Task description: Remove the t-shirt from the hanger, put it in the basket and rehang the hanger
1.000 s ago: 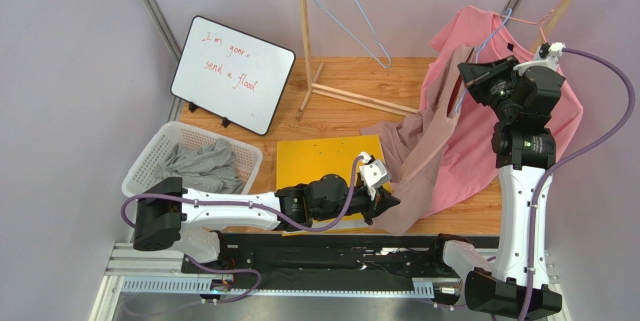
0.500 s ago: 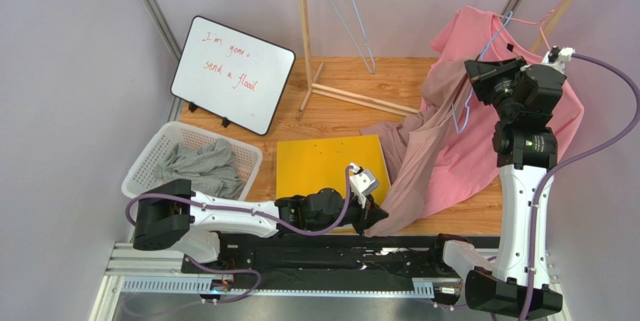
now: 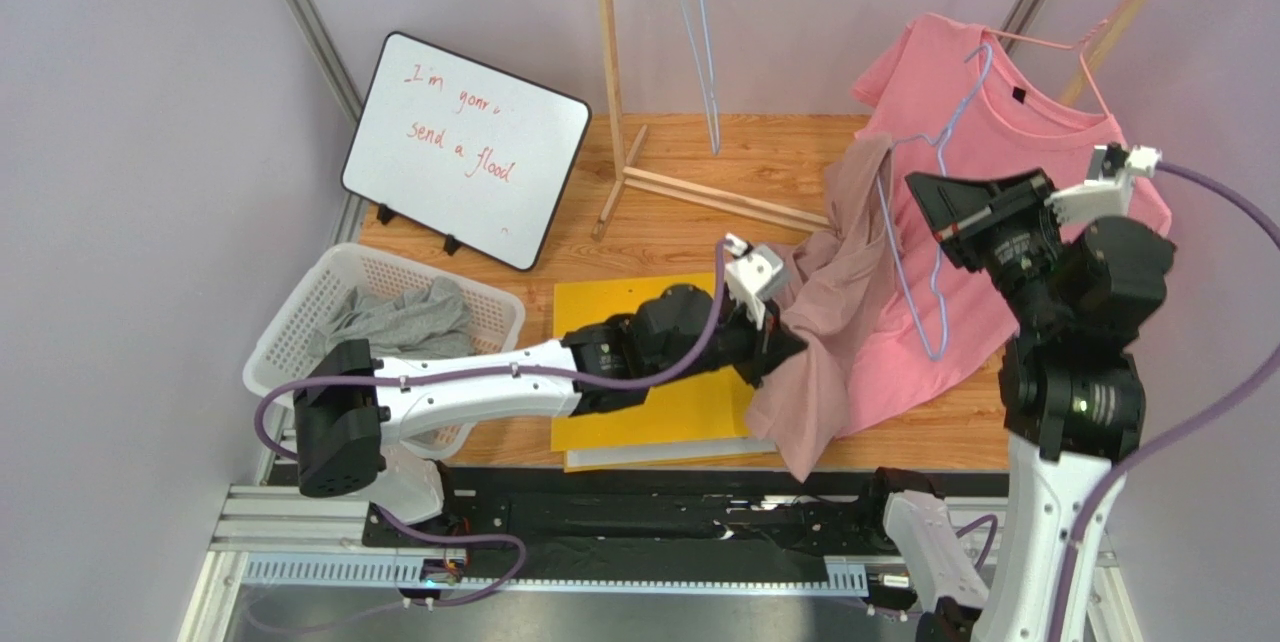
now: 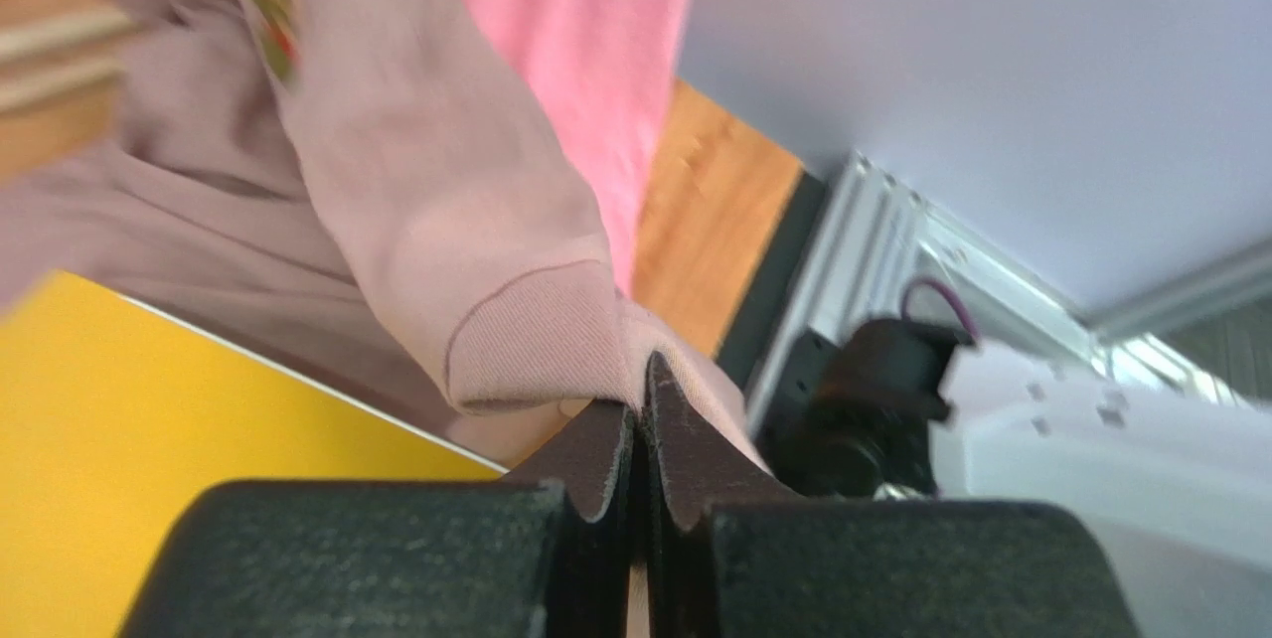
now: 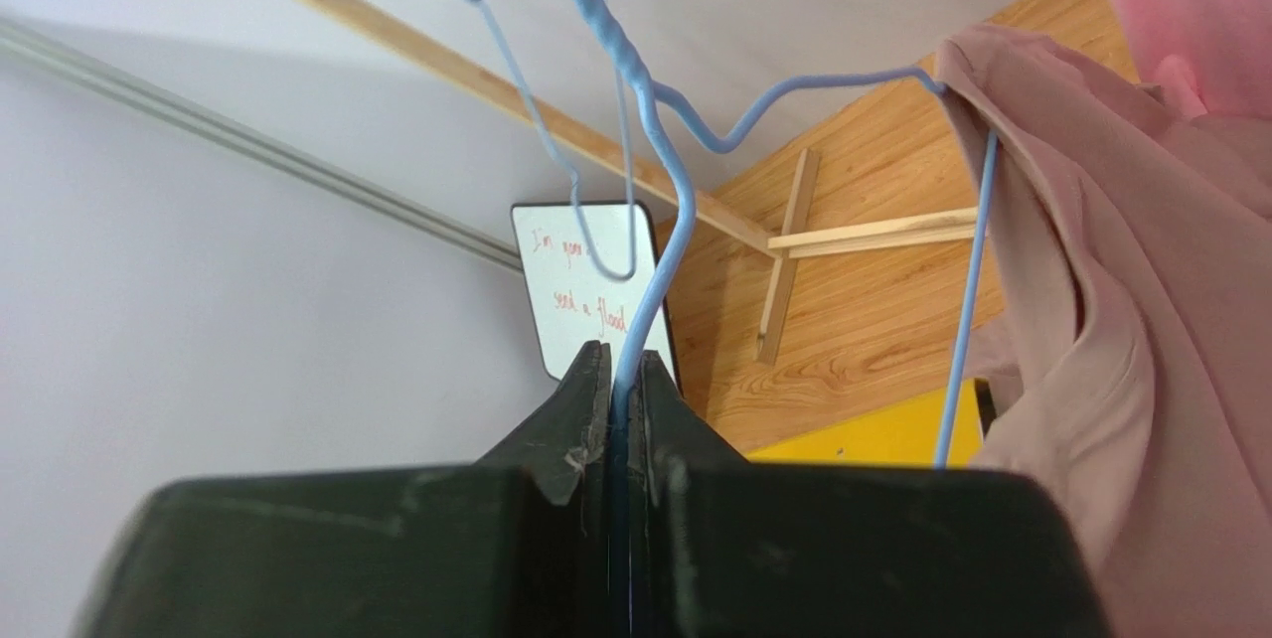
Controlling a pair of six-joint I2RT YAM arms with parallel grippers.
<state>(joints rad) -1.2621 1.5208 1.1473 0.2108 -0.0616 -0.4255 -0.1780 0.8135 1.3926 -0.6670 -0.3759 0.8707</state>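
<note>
Our left gripper (image 4: 642,403) has lifted farther, dragging the mauve t-shirt (image 3: 824,315).
We see it pinching the hem; our right gripper (image 5: 624,370) clamps the blue hanger (image 5: 627,54).

Just right of the yellow board (image 3: 639,320), the left gripper (image 3: 784,347) pinches a mauve t-shirt (image 3: 830,290) hanging from a blue wire hanger (image 3: 902,260), which the right gripper (image 3: 917,197) clamps farther right, before a pink t-shirt (image 3: 1022,117).
</note>
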